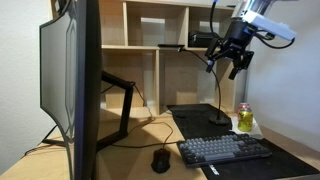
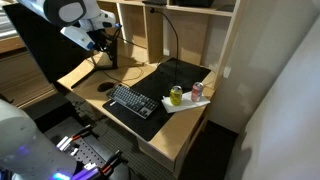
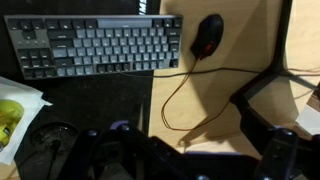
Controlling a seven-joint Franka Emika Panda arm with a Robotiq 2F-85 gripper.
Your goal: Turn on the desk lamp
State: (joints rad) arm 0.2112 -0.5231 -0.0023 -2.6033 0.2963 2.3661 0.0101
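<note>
The desk lamp is slim and black. Its small base (image 1: 218,120) stands on a black desk mat, a thin stem (image 1: 219,90) curves up from it, and its flat bar head (image 1: 196,44) sits at shelf height. It also shows in an exterior view (image 2: 172,35). My gripper (image 1: 224,66) hangs in the air well away from the end of the lamp head, fingers pointing down and spread, holding nothing. It also shows in an exterior view (image 2: 104,46). In the wrist view my dark fingers (image 3: 170,160) fill the bottom edge, and a round black shape (image 3: 50,140), perhaps the lamp base, lies at the bottom left.
A keyboard (image 1: 225,150) and a black mouse (image 1: 160,160) lie on the desk. A large monitor (image 1: 70,80) on a thick black arm (image 1: 122,100) stands beside them. Drink cans (image 2: 176,95) sit on a white paper napkin. Wooden shelves (image 1: 150,30) stand behind.
</note>
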